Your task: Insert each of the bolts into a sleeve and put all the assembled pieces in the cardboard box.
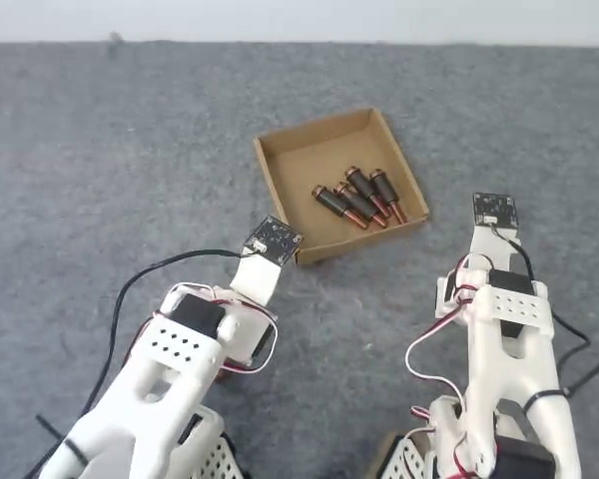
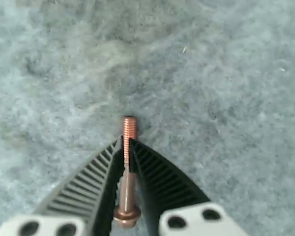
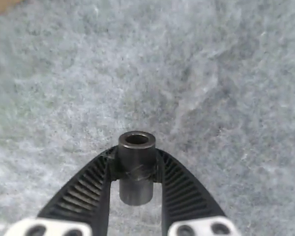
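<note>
My left gripper (image 2: 126, 147) is shut on a copper bolt (image 2: 127, 167); the threaded end sticks out past the fingertips and the flanged head lies back near the wrist. My right gripper (image 3: 136, 160) is shut on a dark metal sleeve (image 3: 136, 167), whose open bore faces outward over the grey carpet. In the high view the cardboard box (image 1: 280, 165) sits mid-table with several assembled pieces (image 1: 359, 200) lying in its near right corner. One arm (image 1: 270, 249) is just off the box's near left corner, the other arm (image 1: 494, 215) to the right of the box.
Grey carpet (image 1: 130, 150) covers the table. Black and white cables (image 1: 130, 299) trail from the arms near the front edge. A pale wall strip runs along the far edge.
</note>
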{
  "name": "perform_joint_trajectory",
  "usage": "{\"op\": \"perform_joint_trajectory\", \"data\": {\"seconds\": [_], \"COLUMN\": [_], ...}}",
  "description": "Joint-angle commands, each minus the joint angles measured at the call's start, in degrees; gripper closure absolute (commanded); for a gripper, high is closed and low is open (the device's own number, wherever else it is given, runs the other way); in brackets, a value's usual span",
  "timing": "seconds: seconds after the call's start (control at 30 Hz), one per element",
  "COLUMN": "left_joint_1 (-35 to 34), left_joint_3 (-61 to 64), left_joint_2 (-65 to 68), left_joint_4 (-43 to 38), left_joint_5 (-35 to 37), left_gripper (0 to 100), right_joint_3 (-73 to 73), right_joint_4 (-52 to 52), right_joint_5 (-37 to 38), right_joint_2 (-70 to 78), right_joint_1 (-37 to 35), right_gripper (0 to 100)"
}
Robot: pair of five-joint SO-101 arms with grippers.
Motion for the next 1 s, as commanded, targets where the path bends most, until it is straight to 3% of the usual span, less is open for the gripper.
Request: {"op": "perform_joint_trajectory", "data": {"seconds": [0.0, 0.17, 0.37, 0.5, 0.73, 0.97], "left_joint_1": [0.00, -0.09, 0.00, -0.79, -8.18, -7.30], "left_joint_3": [-0.75, -8.04, -17.27, -18.33, -18.15, -15.52], "left_joint_2": [0.18, 3.34, 19.43, 27.52, 27.43, 27.08], "left_joint_4": [-0.44, 6.86, 10.90, 10.55, 10.64, 8.79], "left_joint_5": [0.79, 0.70, 0.26, -5.80, -14.24, -16.70], "left_gripper": [96, 93, 93, 93, 92, 88], "right_joint_3": [-0.44, -0.44, 0.00, 0.44, 0.44, 0.53], "right_joint_4": [-1.01, -0.92, -1.19, -2.33, -2.33, -2.33], "right_joint_5": [0.88, 0.88, 0.88, 0.88, 0.97, 3.43], "right_joint_2": [-0.13, -0.13, -0.13, -0.13, -0.13, -0.13], "right_joint_1": [0.48, 0.48, 0.48, 0.48, 0.48, 0.48], "right_gripper": [99.1, 99.1, 99.1, 99.1, 99.1, 99.1]}}
